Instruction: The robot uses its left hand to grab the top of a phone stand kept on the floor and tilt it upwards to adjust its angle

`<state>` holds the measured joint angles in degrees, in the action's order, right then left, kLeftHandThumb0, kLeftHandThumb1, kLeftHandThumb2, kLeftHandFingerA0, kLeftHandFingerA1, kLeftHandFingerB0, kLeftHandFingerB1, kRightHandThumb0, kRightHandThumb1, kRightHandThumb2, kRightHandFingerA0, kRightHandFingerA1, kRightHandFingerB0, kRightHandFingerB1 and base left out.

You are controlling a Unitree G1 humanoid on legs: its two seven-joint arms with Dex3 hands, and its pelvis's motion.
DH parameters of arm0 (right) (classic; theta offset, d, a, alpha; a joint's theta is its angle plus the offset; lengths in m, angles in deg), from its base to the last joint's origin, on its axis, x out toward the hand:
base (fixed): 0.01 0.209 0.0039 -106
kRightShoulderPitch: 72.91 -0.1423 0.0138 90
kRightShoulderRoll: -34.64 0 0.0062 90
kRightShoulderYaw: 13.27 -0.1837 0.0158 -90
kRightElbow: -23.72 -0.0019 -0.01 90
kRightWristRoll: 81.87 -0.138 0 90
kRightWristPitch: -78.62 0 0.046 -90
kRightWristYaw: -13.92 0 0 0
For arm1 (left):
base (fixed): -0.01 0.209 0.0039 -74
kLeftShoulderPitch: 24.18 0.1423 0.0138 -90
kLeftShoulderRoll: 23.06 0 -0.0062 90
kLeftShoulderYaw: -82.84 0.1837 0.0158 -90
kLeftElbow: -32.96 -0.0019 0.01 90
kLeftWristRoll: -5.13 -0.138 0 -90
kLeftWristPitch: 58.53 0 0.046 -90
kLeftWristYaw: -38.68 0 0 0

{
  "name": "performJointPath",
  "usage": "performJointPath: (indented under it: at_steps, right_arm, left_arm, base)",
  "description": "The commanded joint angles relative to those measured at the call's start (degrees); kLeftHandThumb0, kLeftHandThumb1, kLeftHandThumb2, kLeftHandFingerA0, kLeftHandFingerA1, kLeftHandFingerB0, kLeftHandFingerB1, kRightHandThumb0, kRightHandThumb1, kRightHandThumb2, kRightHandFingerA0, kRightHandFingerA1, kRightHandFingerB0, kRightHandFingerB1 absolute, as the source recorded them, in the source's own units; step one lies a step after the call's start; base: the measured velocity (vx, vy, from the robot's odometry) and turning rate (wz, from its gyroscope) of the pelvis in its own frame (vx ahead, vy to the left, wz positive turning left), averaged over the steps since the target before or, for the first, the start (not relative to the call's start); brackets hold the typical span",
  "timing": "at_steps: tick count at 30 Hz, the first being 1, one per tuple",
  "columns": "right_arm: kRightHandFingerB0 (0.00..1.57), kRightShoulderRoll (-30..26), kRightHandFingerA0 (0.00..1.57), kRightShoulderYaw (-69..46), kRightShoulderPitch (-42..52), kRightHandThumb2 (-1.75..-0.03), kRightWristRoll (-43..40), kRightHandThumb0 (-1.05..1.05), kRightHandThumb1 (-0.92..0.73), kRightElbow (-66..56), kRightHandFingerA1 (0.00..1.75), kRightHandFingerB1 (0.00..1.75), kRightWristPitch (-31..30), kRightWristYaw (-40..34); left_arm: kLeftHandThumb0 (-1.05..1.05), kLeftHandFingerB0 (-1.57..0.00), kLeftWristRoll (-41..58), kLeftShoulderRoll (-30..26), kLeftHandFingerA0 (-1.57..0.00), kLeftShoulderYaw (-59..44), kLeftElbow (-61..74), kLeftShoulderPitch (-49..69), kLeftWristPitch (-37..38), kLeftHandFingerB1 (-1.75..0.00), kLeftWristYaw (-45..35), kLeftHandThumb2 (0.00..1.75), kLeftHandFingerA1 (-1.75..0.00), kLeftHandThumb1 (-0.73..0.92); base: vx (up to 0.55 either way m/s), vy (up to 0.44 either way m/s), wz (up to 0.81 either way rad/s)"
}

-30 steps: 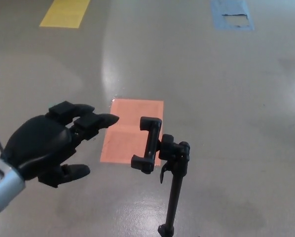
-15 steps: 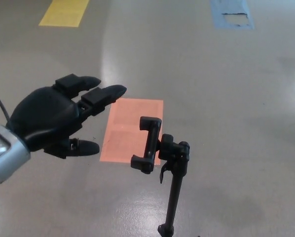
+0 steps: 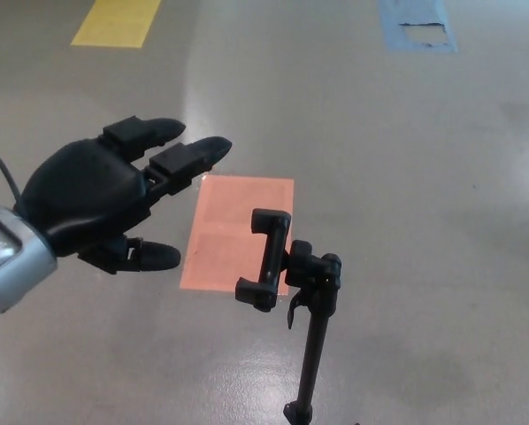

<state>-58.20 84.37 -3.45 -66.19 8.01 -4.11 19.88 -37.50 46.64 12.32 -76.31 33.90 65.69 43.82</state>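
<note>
Grey floor (image 3: 406,177) with a soft shine fills the whole head view, and light reflects on it in a pale band near the middle. At the top left lies a yellow patch (image 3: 116,22), and at the top right a blue patch (image 3: 415,27) with a pale area in its centre.

From the left edge comes the silver forearm (image 3: 3,261) with a thin dark cable beside it. It ends in the black left hand (image 3: 105,208), which hovers above the floor with its back turned to the camera. The hand is wide and holds nothing: the two thick fingers (image 3: 189,158) reach out to the right and slightly up, and the thumb (image 3: 145,257) points to the right lower down, well apart from them.

Right of the fingers an orange rectangle (image 3: 238,230) is marked on the floor. In front of its right part stands the phone stand (image 3: 291,292), black, on a thin pole that goes down to the bottom edge. Its clamp on top is empty and leans a little. The hand is near the stand but does not touch it.
</note>
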Motion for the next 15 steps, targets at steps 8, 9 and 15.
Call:
performJointPath:
  at_steps: [8, 9, 15]
  right_arm:
    - [0.21, -1.34, 0.21, 0.47, 0.2, -0.63, 0.56, -0.59, -0.74, 0.34, 0.38, 0.31, -0.99, 1.03]
    - [0.21, -1.36, 0.21, 0.54, 0.15, -0.63, 0.59, -0.59, -0.74, 0.34, 0.38, 0.31, -1.06, 1.06]
    - [0.23, -1.55, 0.21, 0.71, -0.44, -0.63, 0.59, -0.59, -0.74, 0.27, 0.39, 0.32, -0.99, 1.16]
  left_arm:
    - [-0.83, -0.02, 0.15, -0.44, 0.0, 0.92, 7.99, -0.18, 0.63, -0.24, -6.29, 0.76, -0.15, 0.54]
    - [-0.83, -0.02, 0.21, -0.43, 0.0, 0.93, 8.49, -0.07, 0.48, -0.24, -6.72, 0.76, -0.15, 0.54]
    - [-0.74, -0.06, -0.73, 0.36, -0.06, 1.23, 10.73, -0.18, -0.2, -0.33, -8.06, 0.84, -0.13, 0.47]
  base:
    - [0.0, 0.0, 0.0]
    - [0.0, 0.0, 0.0]
    - [0.0, 0.0, 0.0]
